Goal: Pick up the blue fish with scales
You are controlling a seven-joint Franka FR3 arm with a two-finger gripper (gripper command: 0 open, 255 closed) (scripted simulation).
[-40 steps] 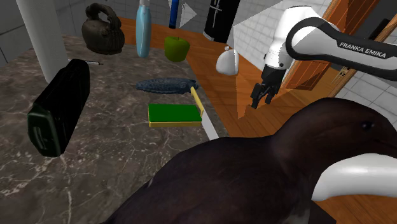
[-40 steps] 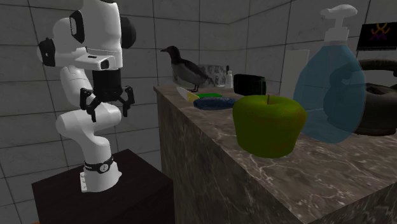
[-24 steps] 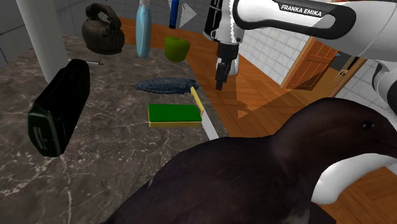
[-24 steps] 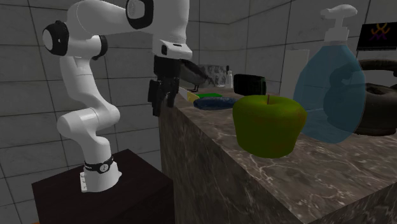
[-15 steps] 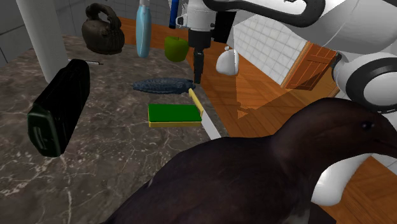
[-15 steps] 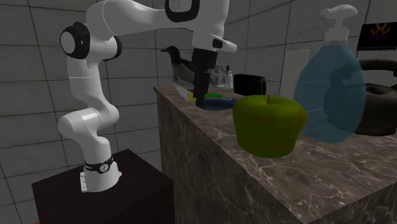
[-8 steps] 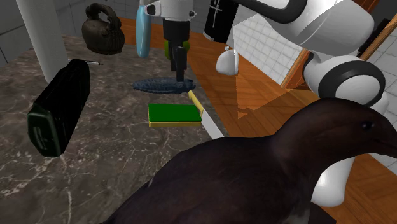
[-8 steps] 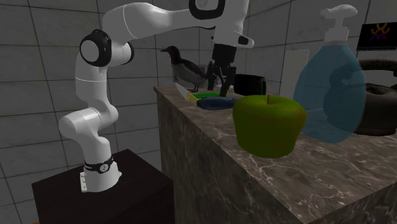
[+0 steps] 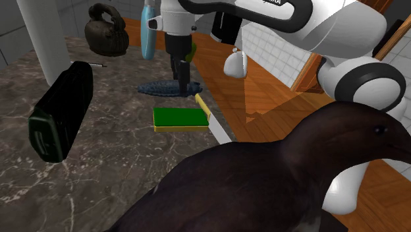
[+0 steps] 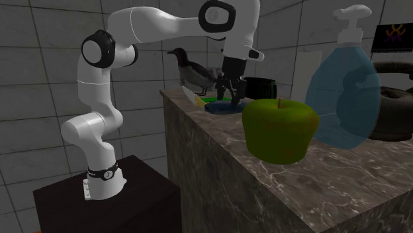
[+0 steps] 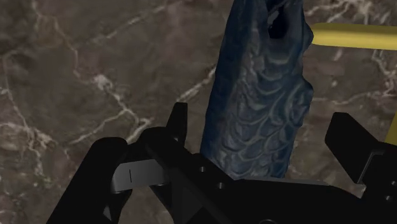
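the step in hand is the closing-in on the blue scaled fish (image 11: 257, 95). it lies flat on the dark marble tabletop (image 9: 99, 165), near the edge, between the green apple (image 10: 278, 129) and a green-topped sponge (image 9: 179, 117). the pincer (image 11: 261, 130) hangs straight over the fish's middle with the jaws wide, one finger (image 11: 178, 124) on each side of the body, neither touching the scales.

judging from this, the next move calls for a short drop if the tips are not yet level with the fish's flanks, then a squeeze across its narrow width and a lift. a yellow handle (image 11: 353, 35) lies just beside one end of the fish and should be kept out of the bite.

as for containers, a blue pump bottle (image 10: 344, 86) stands by the apple; what is in it i cannot tell. a black case (image 9: 62, 109) lies shut farther in on the tabletop.
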